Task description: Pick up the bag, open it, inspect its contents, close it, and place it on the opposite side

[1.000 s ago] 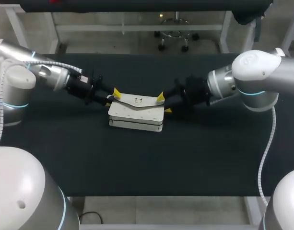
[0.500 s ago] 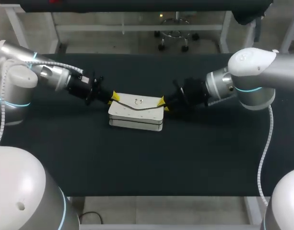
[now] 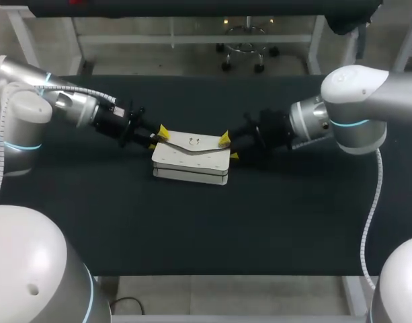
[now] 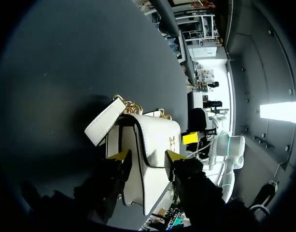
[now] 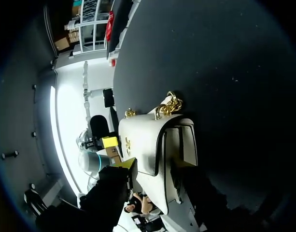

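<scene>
**Both grippers closed on the bag's ends**

At the left gripper [image 4: 148,155], a narrow hold: both yellow-tipped fingers pressed on one end of the white bag [image 4: 152,133] from two sides; just ahead of the tips, a gold clasp [image 4: 171,140] on the flap [image 4: 160,125]; further ahead, a gold chain [image 4: 134,105] at the bag's far corner; beyond that, bare black table [image 4: 65,72], faintly speckled. At the right gripper [image 5: 155,168], likewise closed on the opposite end; one yellow tip on the flap side, the other finger dark against the back; chain links ahead of it too. From the head view: bag between the two grippers, low on the matte table, nearer its far edge; left arm [image 3: 64,101] and right arm [image 3: 340,111] in from either side, close over the surface.
</scene>
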You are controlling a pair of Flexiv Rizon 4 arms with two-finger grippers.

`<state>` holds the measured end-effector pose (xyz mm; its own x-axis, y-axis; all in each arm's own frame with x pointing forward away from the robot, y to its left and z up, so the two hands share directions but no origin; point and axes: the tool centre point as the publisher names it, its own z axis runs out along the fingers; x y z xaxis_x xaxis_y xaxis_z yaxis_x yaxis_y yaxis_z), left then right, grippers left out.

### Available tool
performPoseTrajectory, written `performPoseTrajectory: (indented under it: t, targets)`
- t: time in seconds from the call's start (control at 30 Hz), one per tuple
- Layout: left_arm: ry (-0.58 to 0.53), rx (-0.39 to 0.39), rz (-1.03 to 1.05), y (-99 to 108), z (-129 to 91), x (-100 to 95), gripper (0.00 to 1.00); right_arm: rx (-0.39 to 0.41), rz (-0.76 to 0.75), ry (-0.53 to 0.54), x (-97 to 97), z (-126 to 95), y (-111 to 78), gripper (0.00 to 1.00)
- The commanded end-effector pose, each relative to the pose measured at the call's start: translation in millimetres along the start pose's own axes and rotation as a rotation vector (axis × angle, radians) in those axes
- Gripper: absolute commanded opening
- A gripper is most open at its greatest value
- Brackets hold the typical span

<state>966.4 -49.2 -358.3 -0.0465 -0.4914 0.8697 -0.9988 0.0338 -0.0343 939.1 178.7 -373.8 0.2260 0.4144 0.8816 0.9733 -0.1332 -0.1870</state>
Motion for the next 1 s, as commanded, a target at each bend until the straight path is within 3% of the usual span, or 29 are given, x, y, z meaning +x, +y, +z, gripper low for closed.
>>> performPoseTrajectory:
  t: [0.03, 0.13, 0.37, 0.4, 0.47, 0.7, 0.73, 0.77, 0.8, 0.87, 0.9, 1.0]
  targets:
    - [0.001, 0.011, -0.008, 2.1, 3.0, -2.7, 0.35, 0.0, 0.006, 0.009, -2.5, 1.0, 1.0, 0.49]
    - [0.003, 0.008, -0.016, 1.5, 4.2, -5.5, 0.0, 0.003, 0.014, 0.014, -3.9, 2.3, 1.6, 0.45]
    - [0.008, 0.005, -0.026, 1.1, 5.0, -10.2, 0.0, 0.01, 0.021, 0.022, -5.8, 6.9, 1.2, 0.33]
    - [0.008, 0.005, -0.028, 1.2, 5.1, -10.8, 0.0, 0.011, 0.022, 0.021, -6.5, 7.9, 1.3, 0.27]
    - [0.009, 0.004, -0.031, 1.2, 5.4, -11.8, 0.0, 0.013, 0.026, 0.019, -7.7, 9.3, 1.2, 0.0]
    - [0.007, 0.008, -0.027, 3.2, 4.5, -11.5, 0.0, 0.015, 0.026, 0.023, -7.0, 6.9, 0.3, 0.0]
    - [0.004, 0.01, -0.024, 3.8, 3.8, -10.3, 0.2, 0.014, 0.024, 0.023, -6.3, 5.7, 0.1, 0.0]
    - [-0.001, 0.014, -0.019, 4.5, 2.9, -8.9, 0.71, 0.013, 0.022, 0.023, -5.4, 4.2, -0.4, 0.0]
    - [-0.003, 0.019, -0.017, 5.2, 1.8, -7.3, 1.0, 0.011, 0.02, 0.023, -4.5, 2.5, -1.0, 0.07]
    - [-0.01, 0.03, -0.009, 6.5, -1.0, -3.8, 1.0, 0.009, 0.013, 0.024, -2.1, -1.6, -2.8, 0.64]
    - [-0.012, 0.033, -0.006, 7.0, -2.8, -2.1, 1.0, 0.008, 0.011, 0.023, -1.1, -3.4, -3.6, 1.0]
    - [-0.014, 0.046, 0.005, 9.7, -10.7, 4.4, 1.0, 0.002, 0.003, 0.022, 2.0, -10.0, -7.6, 1.0]
